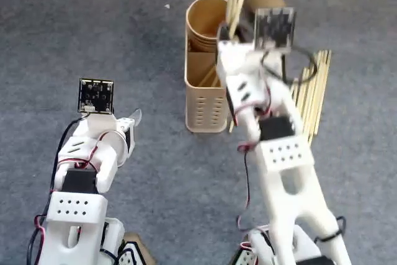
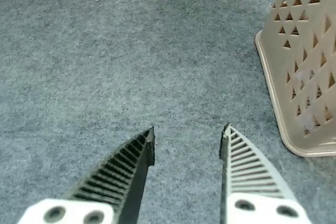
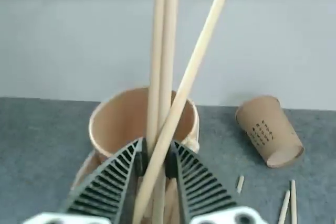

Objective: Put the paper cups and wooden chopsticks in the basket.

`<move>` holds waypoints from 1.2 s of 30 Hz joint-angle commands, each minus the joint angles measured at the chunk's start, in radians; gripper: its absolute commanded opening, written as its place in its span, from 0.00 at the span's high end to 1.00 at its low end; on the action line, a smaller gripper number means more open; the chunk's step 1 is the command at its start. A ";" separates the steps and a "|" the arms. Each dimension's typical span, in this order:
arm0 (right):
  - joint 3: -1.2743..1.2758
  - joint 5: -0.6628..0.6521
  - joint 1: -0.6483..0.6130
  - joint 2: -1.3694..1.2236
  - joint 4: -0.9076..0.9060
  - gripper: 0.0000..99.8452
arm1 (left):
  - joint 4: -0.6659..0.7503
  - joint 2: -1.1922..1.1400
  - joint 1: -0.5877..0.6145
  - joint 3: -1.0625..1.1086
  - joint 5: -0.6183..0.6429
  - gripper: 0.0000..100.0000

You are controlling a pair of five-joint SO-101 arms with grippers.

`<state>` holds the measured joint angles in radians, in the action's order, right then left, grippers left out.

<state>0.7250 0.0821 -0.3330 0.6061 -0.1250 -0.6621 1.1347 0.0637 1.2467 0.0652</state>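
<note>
The right end effector [image 3: 156, 153] clamps three chopsticks [image 3: 164, 51] above the basket [image 1: 205, 113], which holds a stack of cups. Another cup [image 3: 269, 129] lies tipped over beyond the basket, with loose chopsticks [image 1: 313, 91] to the basket's right. The left end effector [image 2: 187, 140], spread wide, hangs over the desk [image 2: 105, 51] left of the basket.

The left arm [image 1: 87, 166] sits folded at seven o'clock in the high view, its left gripper [image 2: 188, 136] pointing down with the jaws parted. The right arm [image 1: 279, 153] stretches from five o'clock toward twelve, its right gripper [image 3: 156, 156] clamped on wooden chopsticks [image 3: 163, 51].
</note>
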 commanded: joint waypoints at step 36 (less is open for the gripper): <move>0.068 -0.198 0.099 0.196 -0.088 0.77 | 0.018 -0.004 -0.004 -0.007 -0.008 0.79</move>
<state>0.8493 -0.0944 -0.2547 0.7672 -0.1603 -0.6621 1.1347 0.0621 1.2467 0.0652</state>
